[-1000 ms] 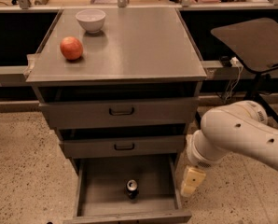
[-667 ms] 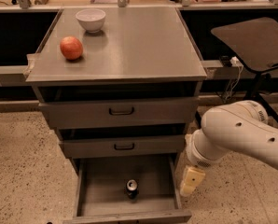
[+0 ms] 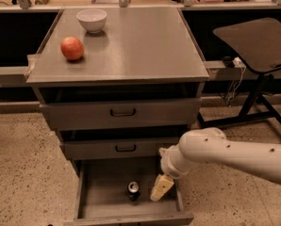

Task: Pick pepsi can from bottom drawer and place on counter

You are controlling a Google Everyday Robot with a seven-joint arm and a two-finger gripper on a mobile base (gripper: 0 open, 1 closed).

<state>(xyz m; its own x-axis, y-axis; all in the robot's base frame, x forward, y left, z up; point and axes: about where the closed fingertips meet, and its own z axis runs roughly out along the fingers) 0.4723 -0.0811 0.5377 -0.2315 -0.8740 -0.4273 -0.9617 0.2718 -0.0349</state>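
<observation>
Pepsi can (image 3: 133, 190) stands upright, long axis vertical, mid-floor in the open bottom drawer (image 3: 98, 206). The gripper (image 3: 161, 187) hangs just to its right, not touching it; whether it is wide or narrow I cannot tell. Beyond and above lies the counter (image 3: 131, 46).

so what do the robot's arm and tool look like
The arm is a smooth, thick white tube dotted with small dark holes, ending in a rounded white wrist joint. The tool, above the right side of the bottom drawer, is a pale cream-yellow wedge. No cables show.
</observation>
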